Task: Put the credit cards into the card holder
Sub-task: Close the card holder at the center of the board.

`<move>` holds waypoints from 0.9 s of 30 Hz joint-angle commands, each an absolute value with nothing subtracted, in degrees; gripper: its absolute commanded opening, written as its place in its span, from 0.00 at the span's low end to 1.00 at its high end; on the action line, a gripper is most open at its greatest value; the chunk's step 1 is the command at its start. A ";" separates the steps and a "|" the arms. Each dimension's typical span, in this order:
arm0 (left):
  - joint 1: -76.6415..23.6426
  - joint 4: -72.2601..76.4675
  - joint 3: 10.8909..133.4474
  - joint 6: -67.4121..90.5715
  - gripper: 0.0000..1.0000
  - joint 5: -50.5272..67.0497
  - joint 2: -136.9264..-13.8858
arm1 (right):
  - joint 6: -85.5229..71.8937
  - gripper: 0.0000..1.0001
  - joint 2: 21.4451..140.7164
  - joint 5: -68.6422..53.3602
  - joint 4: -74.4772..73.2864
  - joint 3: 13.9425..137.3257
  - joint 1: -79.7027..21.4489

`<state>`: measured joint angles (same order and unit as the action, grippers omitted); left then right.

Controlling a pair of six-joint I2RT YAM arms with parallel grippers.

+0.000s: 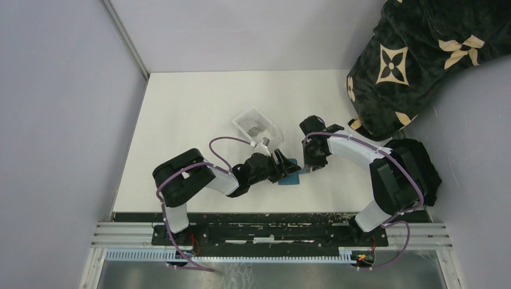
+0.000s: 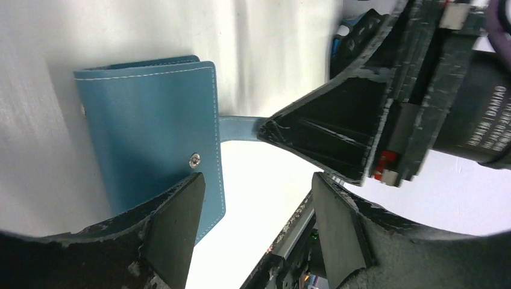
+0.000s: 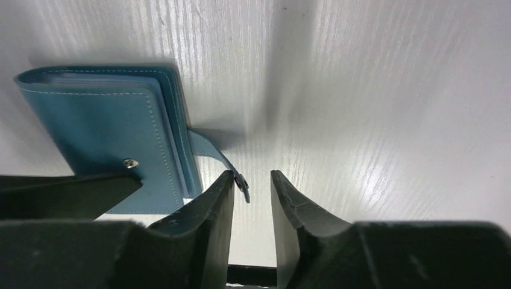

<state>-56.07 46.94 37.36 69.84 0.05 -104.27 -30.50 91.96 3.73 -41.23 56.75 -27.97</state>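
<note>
The card holder (image 1: 291,175) is a teal wallet lying folded shut on the white table between my two grippers. It also fills the left of the left wrist view (image 2: 150,129) and of the right wrist view (image 3: 99,135). Its snap tab (image 3: 218,159) sticks out sideways. My right gripper (image 3: 252,183) is open by a narrow gap, and the tab's end lies in that gap against one finger. The left gripper (image 2: 256,208) is wide open, one finger (image 2: 175,226) over the wallet's cover. Greyish credit cards (image 1: 255,129) lie in a clear tray.
The clear plastic tray (image 1: 268,123) stands just behind the grippers. A black patterned fabric heap (image 1: 416,54) fills the back right corner, with a black bundle (image 1: 419,159) by the right arm. A metal rail (image 1: 271,232) runs along the near edge.
</note>
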 commanded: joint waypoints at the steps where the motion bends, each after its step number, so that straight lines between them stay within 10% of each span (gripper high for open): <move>1: -56.72 48.48 36.78 72.39 0.74 -1.61 -106.88 | -30.67 0.32 88.48 4.75 -40.02 56.30 -27.60; 27: -57.52 47.04 39.57 72.24 0.74 -5.23 -106.52 | -30.02 0.22 84.94 1.26 -40.75 55.99 -27.66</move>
